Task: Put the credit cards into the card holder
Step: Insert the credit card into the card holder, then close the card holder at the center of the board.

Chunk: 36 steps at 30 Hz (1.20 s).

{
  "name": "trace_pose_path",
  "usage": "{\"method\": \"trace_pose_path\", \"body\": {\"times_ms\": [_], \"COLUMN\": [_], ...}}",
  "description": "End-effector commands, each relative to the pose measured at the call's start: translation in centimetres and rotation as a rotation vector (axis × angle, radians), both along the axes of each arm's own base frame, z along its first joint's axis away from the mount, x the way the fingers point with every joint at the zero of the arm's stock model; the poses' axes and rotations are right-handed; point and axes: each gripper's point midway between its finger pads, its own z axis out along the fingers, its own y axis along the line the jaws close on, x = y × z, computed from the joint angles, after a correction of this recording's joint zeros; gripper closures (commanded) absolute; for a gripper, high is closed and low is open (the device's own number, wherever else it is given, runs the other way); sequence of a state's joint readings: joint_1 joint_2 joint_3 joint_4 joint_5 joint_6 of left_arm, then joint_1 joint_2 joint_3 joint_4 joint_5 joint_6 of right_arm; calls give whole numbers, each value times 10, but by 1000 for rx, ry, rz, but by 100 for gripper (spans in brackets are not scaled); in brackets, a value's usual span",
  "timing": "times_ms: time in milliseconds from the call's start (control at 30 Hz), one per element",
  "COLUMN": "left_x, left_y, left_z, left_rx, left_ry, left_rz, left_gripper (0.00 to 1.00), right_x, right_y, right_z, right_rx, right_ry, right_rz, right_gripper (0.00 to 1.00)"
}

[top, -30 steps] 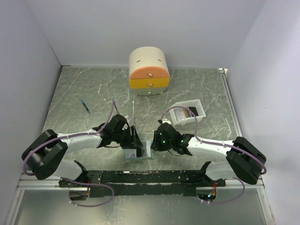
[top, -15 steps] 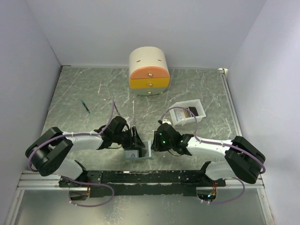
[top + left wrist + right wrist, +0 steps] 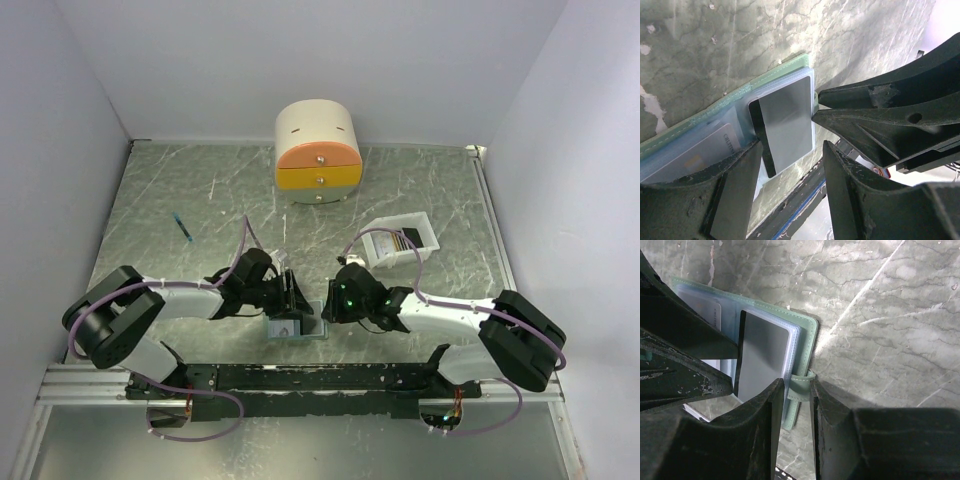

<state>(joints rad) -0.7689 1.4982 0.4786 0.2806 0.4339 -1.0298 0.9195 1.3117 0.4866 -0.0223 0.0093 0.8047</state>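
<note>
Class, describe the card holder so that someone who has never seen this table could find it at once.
Start at the round cream-and-orange drawer box at the far edge and come straight toward the near edge. Between the left claw and the right claw lies the card holder, opened flat. Unlike the white tray farther back, it has a grey-green cover and pale blue clear pockets.

I saw the card holder (image 3: 296, 327) lying open on the table (image 3: 200, 190), near the front, between the left gripper (image 3: 291, 297) and the right gripper (image 3: 328, 306). Cards lay on its pockets. The tray (image 3: 422, 236) sat behind it to the right, the drawer box (image 3: 318, 150) was far back, and a pen (image 3: 182, 227) lay off to the left.
</note>
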Motion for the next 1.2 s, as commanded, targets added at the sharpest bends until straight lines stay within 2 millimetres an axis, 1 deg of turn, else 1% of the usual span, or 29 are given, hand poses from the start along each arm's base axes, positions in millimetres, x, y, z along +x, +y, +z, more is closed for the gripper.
{"method": "trace_pose_path", "body": {"times_ms": [0, 67, 100, 167, 267, 367, 400, 467, 533, 600, 667, 733, 800, 867, 967, 1033, 1100, 1167], "left_x": [2, 2, 1, 2, 8, 20, 24, 33, 39, 42, 39, 35, 31, 29, 25, 20, 16, 15], "left_y": [-17, -16, -13, -4, 13, 30, 36, 50, 64, 76, 88, 98, 104, 111, 119, 119, 118, 117], "left_z": [23, 26, 24, 17, 18, 31, 38, 44, 47, 45, 37, 30, 25, 20, 12, 6, 2, -1], "left_rx": [-99, -97, -77, -8, 58, 66, 66, 85, 106, 126, 154, 169, 184, 207, 242, 241, 229, 218], "left_ry": [-68, -79, -70, -54, -58, -77, -91, -105, -103, -88, -46, -4, 13, 20, 29, 52, 64, 57], "left_rz": [-42, -41, -38, -13, 54, 111, 127, 159, 179, 200, 212, 222, 234, 254, 264, 248, 239, 238], "left_gripper": [37, 37, 37, 37, 38, 37, 37, 37, 37, 37, 36, 36, 34, 33, 31, 30, 27, 26], "right_x": [-8, -8, -9, -9, -7, -2, 1, 4, 4, 0, -5, -2, 6, 5, 11, 8, -1, -6], "right_y": [11, 18, 21, 26, 23, 14, 13, 8, 8, 9, 9, 7, 8, 15, 17, 22, 21, 13], "right_z": [-4, 0, 3, 6, 9, 17, 26, 38, 50, 53, 49, 53, 64, 72, 76, 75, 64, 47], "right_rx": [30, 45, 54, 61, 42, 11, 18, 8, 10, -1, -39, -112, -172, -179, -236, -241, -255, -312], "right_ry": [10, 2, -2, -8, -32, -112, -154, -222, -285, -325, -354, -401, -454, -514, -547, -566, -549, -494], "right_rz": [32, 41, 47, 58, 68, 96, 113, 148, 211, 300, 409, 514, 586, 709, 787, 887, 1002, 1083], "right_gripper": [72, 72, 72, 72, 72, 70, 69, 68, 68, 67, 66, 66, 65, 65, 64, 64, 63, 62]}}
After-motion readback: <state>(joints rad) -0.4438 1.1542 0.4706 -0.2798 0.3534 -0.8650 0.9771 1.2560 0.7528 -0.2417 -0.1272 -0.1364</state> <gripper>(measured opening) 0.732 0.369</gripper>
